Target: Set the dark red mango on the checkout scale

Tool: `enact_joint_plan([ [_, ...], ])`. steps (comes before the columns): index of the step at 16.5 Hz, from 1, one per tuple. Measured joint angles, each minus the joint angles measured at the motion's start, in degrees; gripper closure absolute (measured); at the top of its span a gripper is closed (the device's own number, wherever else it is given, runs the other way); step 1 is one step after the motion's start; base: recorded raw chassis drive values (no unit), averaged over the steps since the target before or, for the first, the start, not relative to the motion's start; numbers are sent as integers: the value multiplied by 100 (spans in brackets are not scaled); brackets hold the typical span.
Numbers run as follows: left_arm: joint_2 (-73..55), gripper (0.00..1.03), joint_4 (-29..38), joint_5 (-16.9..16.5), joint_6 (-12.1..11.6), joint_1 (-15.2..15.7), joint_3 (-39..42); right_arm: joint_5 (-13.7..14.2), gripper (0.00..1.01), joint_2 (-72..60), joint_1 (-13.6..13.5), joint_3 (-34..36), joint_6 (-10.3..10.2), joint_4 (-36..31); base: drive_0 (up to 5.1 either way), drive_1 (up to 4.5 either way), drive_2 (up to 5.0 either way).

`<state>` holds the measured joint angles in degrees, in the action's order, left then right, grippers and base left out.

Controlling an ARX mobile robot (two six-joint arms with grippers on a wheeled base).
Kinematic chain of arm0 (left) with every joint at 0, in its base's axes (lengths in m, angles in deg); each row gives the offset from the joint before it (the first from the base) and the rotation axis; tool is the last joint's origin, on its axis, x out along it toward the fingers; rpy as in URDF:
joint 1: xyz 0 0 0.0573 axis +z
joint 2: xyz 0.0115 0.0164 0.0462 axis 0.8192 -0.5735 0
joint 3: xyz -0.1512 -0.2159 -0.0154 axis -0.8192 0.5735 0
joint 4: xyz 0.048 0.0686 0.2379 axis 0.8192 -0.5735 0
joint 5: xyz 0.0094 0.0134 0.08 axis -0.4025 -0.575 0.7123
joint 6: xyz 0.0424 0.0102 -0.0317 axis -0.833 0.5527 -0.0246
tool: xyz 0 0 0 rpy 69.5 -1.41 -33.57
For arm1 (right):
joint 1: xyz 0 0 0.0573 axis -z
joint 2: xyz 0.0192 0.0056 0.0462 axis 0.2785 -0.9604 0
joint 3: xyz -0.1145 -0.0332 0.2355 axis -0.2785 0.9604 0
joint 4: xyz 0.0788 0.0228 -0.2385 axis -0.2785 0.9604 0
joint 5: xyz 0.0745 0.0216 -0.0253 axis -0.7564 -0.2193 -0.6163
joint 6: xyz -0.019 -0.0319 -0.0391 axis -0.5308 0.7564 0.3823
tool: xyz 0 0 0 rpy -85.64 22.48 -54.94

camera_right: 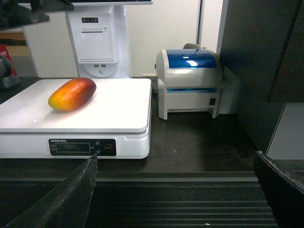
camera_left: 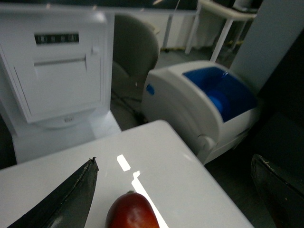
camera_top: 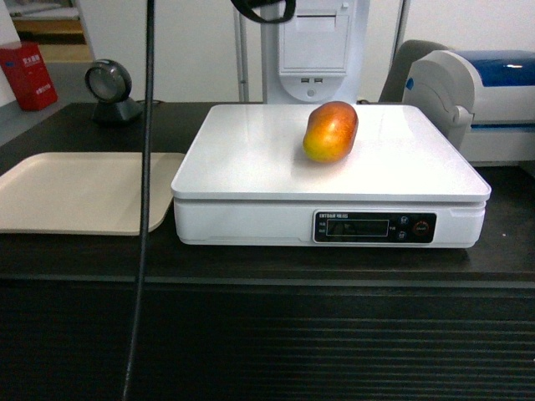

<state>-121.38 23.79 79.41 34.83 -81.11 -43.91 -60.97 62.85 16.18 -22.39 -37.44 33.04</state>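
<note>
Mango: the dark red mango (camera_top: pixel 331 131) lies on its side on the scale (camera_top: pixel 251 159), near the platform's middle, touching nothing else.
Long axis: runs from the near left to the far right in the head view; the orange-yellow end points toward the display side, the red end toward the receipt printer (camera_top: pixel 315 42).
Scale: sits on the checkout (camera_top: pixel 267 267), just right of a beige tray (camera_top: pixel 79 190).
Left gripper (camera_left: pixel 175 194): above the mango, fingers spread wide, holding nothing.
Right gripper (camera_right: pixel 178 194): in front of the counter, fingers spread, empty.
</note>
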Motion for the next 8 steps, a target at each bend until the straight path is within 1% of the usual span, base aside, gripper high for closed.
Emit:
enact_joint_plan([
  [1, 380, 5, 503, -168, 0, 79, 463, 0, 3, 0, 0, 0, 0, 0, 0, 0, 0],
  [2, 758, 5, 942, -258, 24, 186, 901, 0, 3, 0, 0, 0, 0, 0, 0, 0, 0],
  [3, 1189, 5, 1320, -380, 66, 382, 1381, 0, 3, 0, 0, 0, 0, 0, 0, 0, 0],
  [4, 1526, 5, 1532, -433, 92, 586, 1735, 0, 3, 0, 0, 0, 0, 0, 0, 0, 0],
  [5, 1827, 5, 1674, -498, 175, 787, 2055, 0, 3, 0, 0, 0, 0, 0, 0, 0, 0],
  [6, 2061, 5, 1744, -446, 192, 994, 2302, 0, 3, 0, 0, 0, 0, 0, 0, 0, 0],
  [7, 2238, 5, 1930, -400, 162, 1165, 2555, 0, 3, 0, 0, 0, 0, 0, 0, 0, 0],
  [8, 2380, 6, 1908, -326, 79, 1266, 2780, 0, 3, 0, 0, 0, 0, 0, 0, 0, 0],
])
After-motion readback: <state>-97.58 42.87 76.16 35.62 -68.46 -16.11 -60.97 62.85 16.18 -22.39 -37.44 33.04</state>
